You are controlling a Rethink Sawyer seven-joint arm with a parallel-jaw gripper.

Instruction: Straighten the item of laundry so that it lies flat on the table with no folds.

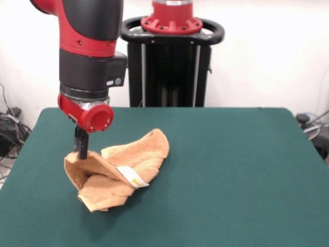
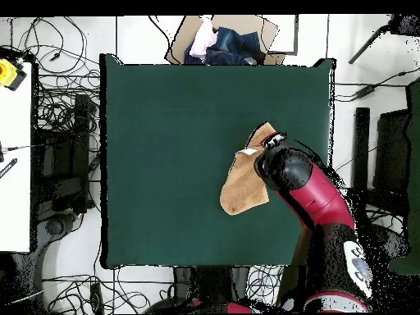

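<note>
The orange-tan towel (image 1: 134,154) lies crumpled and folded over itself on the dark green table (image 1: 231,170), left of the middle in the front view. Its white care tag (image 1: 131,177) shows on a fold near the front. My gripper (image 1: 81,153) comes straight down at the towel's left end. Its narrow black fingers are shut on a raised edge of the cloth, which stands up a little off the table. In the overhead view the towel (image 2: 242,187) lies near the table's (image 2: 164,148) right side. The arm (image 2: 308,193) hides the gripper and part of the towel there.
An open cardboard box (image 2: 221,41) holding other clothes stands off the table's far edge in the overhead view. The black pedestal (image 1: 169,67) stands behind the table. Cables lie on the floor on both sides.
</note>
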